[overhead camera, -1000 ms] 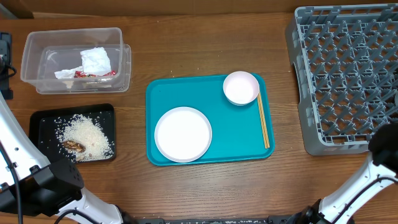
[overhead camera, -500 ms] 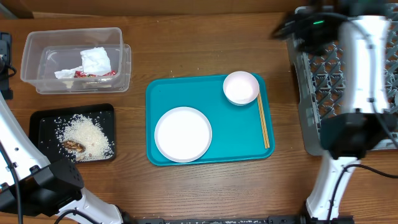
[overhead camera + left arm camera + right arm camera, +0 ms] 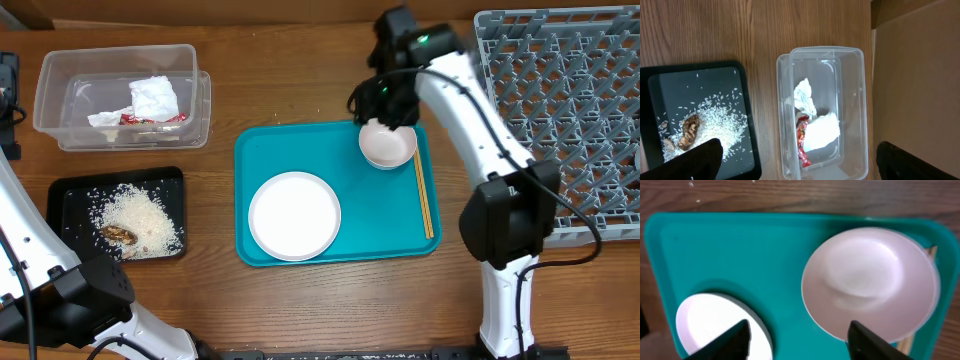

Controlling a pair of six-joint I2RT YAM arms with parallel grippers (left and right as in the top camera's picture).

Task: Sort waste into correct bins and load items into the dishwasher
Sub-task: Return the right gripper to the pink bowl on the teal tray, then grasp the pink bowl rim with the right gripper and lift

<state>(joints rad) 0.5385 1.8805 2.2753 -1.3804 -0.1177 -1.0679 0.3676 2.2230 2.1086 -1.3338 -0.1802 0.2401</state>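
Note:
A small white bowl (image 3: 388, 145) (image 3: 870, 280), a round white plate (image 3: 294, 215) (image 3: 710, 327) and wooden chopsticks (image 3: 424, 195) lie on the teal tray (image 3: 370, 235). My right gripper (image 3: 385, 106) (image 3: 800, 339) is open and empty, hovering above the bowl's left edge. The clear tub (image 3: 60, 100) (image 3: 855, 100) holds the white napkin (image 3: 155, 97) (image 3: 822, 131) and red wrapper (image 3: 150, 118) (image 3: 802, 147). The black tray (image 3: 70, 195) (image 3: 670, 85) holds rice (image 3: 140, 218) (image 3: 722, 115) and a brown scrap (image 3: 120, 234) (image 3: 689, 131). My left gripper (image 3: 800, 165) is open high above tub and black tray.
The grey dish rack (image 3: 560, 110) stands at the far right, with nothing seen in it. The right arm stretches from the front edge across the tray's right side. A cardboard surface (image 3: 920, 75) lies beyond the tub. Bare wood lies between the bins and the teal tray.
My right arm has swung from the table's right front, across the dish rack, to above the small white bowl on the teal tray. The left arm and all objects have not moved.

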